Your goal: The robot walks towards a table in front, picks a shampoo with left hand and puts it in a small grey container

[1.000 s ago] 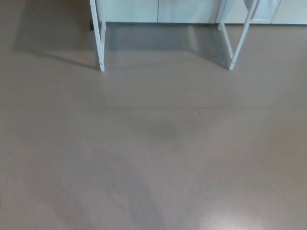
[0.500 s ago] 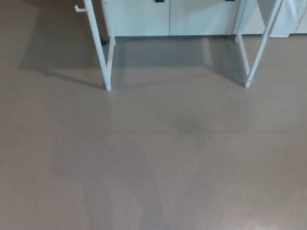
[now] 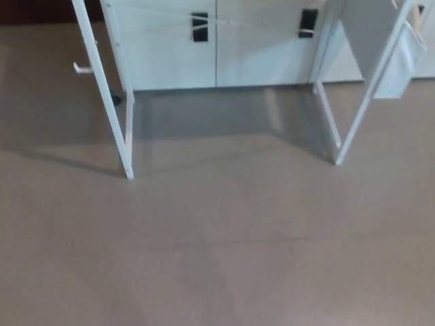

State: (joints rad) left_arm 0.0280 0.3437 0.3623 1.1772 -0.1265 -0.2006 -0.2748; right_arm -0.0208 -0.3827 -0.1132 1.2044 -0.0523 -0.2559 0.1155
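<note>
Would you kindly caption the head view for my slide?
White table legs on brown floor, white cabinets behind; no hands visible.

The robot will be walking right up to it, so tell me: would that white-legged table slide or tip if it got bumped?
It would probably slide before it tips: the table legs are thin and rest straight on a smooth floor. The feet stand far apart, which should steady it. The top is out of view, so its weight is unclear.

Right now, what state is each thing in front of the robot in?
Left table legs: standing on the floor, slanted.
Right table legs: standing on the floor, slanted.
Cabinet doors: shut.
Robot's hands: not in view.
Shampoo and grey container: not in view.
</note>
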